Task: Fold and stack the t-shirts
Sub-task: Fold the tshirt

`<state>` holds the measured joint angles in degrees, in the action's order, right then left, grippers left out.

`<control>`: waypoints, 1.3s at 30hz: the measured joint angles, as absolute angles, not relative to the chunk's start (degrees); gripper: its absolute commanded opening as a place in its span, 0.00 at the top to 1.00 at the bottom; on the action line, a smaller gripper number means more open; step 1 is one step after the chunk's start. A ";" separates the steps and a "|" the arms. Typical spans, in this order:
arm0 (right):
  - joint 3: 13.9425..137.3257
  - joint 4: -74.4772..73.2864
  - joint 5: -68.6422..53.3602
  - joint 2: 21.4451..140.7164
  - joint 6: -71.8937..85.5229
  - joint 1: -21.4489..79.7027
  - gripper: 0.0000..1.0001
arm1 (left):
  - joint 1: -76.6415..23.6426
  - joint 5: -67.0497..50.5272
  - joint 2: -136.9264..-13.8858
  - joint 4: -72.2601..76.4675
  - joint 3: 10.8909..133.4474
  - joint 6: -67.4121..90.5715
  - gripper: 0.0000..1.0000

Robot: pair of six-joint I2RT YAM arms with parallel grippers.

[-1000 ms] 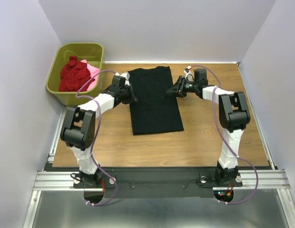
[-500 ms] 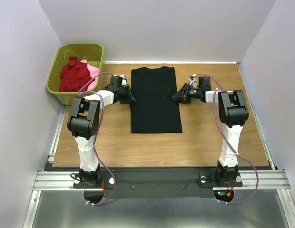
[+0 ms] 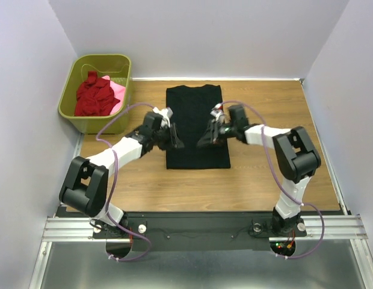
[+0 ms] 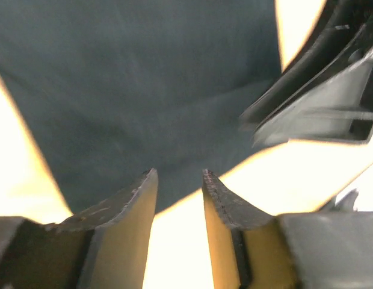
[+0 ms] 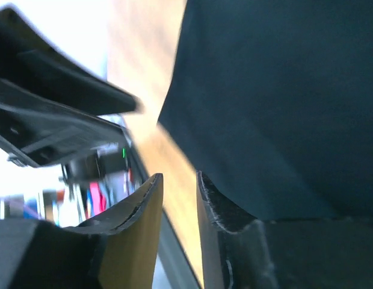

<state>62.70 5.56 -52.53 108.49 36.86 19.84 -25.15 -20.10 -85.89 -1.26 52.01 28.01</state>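
Note:
The black t-shirt (image 3: 195, 105) lies flat on the wooden table (image 3: 265, 174) as a long narrow rectangle. My left gripper (image 3: 175, 144) hovers over its near left part and my right gripper (image 3: 204, 142) over its near right part, tips facing each other. In the left wrist view my left gripper (image 4: 179, 173) is open and empty above the black cloth (image 4: 144, 90) near its edge. In the right wrist view my right gripper (image 5: 179, 176) is open and empty beside the black cloth (image 5: 283, 90). A dark red t-shirt (image 3: 93, 96) and a pink one (image 3: 118, 90) lie crumpled in the basket.
The olive-green plastic basket (image 3: 71, 86) stands at the far left, on the table's corner. Grey walls close in the back and both sides. The metal rail with the arm bases (image 3: 198, 227) runs along the near edge.
Both grippers have moved from the shirt's side edges at mid-length towards me and inward, over the shirt's near part. The shirt was straightened a second ago and has lain still since.

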 measured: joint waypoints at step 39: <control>47.31 1.48 -59.68 111.85 28.29 14.22 0.86 | -25.36 -22.46 -90.15 -2.26 42.94 27.46 0.69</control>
